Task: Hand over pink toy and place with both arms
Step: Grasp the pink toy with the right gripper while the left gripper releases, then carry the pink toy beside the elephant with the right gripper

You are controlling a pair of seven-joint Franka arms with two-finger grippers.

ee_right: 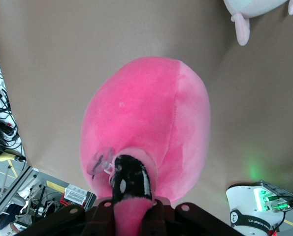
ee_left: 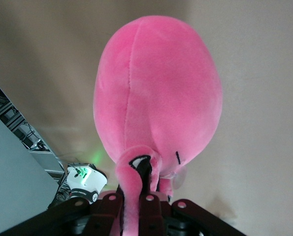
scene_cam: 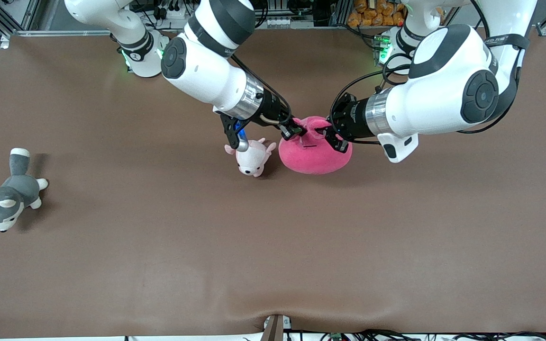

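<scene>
While both claws gripped the pink toy [scene_cam: 314,151] from 2 sides, left gripper [scene_cam: 326,131] and right gripper [scene_cam: 295,130] each clenched an ear above the table [scene_cam: 112,265]. Handover midway, I judged; next, the left should release.

My table [scene_cam: 159,265] is covered in a brown cloth that runs almost edge to edge, with a slight pucker at the middle of the edge nearest the front camera. A small pale pink-and-white plush [scene_cam: 252,158] lies on it near the middle. Just beside that, toward my left arm's end, sits the pink toy [scene_cam: 314,154]; from the front I cannot tell whether its base rests on the cloth or hangs just above it. A grey husky plush [scene_cam: 6,196] lies on its side, well apart from both, at my right arm's end.
</scene>
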